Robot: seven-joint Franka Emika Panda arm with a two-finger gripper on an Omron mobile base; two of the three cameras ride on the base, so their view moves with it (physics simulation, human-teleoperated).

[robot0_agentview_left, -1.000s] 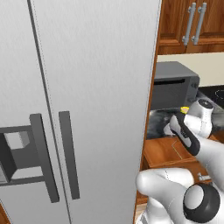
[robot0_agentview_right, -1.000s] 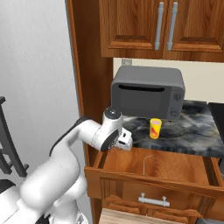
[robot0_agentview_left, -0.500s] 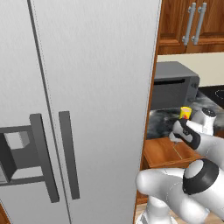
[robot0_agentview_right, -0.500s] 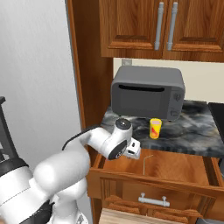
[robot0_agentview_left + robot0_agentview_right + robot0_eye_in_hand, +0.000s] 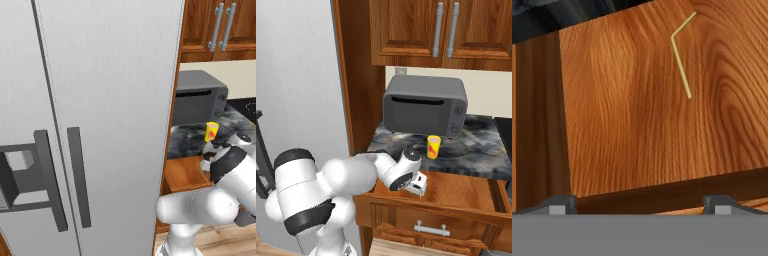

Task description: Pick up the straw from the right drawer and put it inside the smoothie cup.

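**Straw on the drawer floor, cup on the counter**

Kitchen cabinets of reddish wood framed the scene, with a tall grey refrigerator (image 5: 100, 100) at the left. On the dark marbled counter (image 5: 481, 150) stood a grey microwave (image 5: 423, 106). Below it the right drawer (image 5: 456, 187) stood pulled out, its silver handle facing forward. The gripper (image 5: 417, 186) hung over the drawer's left part, fingers spread wide, holding nothing. The smoothie cup (image 5: 433, 147) stood upright before the microwave. The straw (image 5: 681, 55), bent near one end, lay flat on the drawer floor.
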